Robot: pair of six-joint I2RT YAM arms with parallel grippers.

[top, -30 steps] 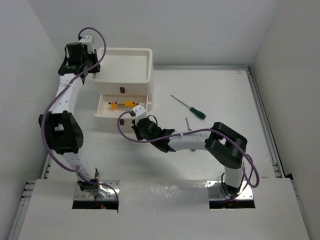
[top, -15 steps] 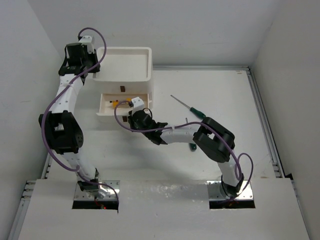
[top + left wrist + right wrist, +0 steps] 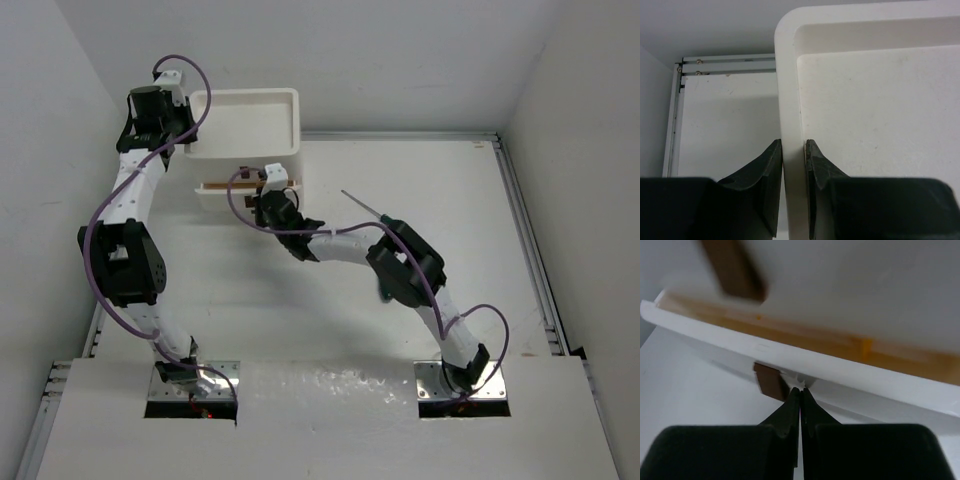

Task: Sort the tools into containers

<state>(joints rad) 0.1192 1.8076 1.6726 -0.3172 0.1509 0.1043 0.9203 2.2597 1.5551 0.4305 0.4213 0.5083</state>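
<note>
My right gripper (image 3: 800, 390), jaws together and empty, had pushed the drawer (image 3: 840, 367) at 12 o'clock nearly shut over the yellow-orange clamp (image 3: 866, 346); my left gripper (image 3: 793, 147) clamped the container (image 3: 787, 75) rim.

My end effector (image 3: 800, 391) is pinched closed, tips against the drawer (image 3: 850, 374) lip, just right of its brown tab (image 3: 769, 382). Blurred orange strip (image 3: 810, 336) inside; second tab (image 3: 735, 269) above.

Place: lab test cell — plain white walls (image 3: 400, 60); white table (image 3: 450, 190); aluminium rail (image 3: 527, 240)
</note>
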